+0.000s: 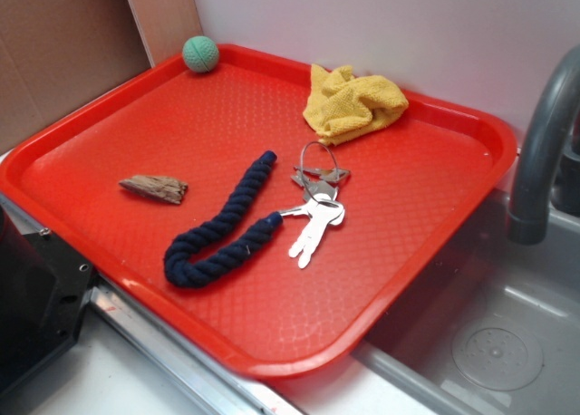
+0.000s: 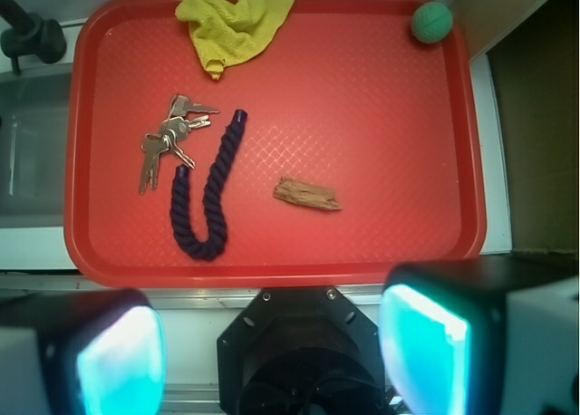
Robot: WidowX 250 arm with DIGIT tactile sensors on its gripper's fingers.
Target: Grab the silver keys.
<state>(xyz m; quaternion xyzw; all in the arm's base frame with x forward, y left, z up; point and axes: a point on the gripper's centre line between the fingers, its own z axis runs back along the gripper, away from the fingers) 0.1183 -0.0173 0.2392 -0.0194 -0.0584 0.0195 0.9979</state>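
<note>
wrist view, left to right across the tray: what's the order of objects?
silver keys → navy rope → wood chip → green ball. The yellow cloth is left out: it lies at the far edge, spanning above both keys and rope, so its place is unclear.

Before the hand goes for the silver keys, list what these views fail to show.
- Thin wire ring on the bunch of shiny silver metal keys: too small in the wrist view.
- How many keys: they overlap in both views.
- Hand: exterior view crops it; wrist view blurs its fingers.
- Grey curved tap: cut off by frame edges.
</note>
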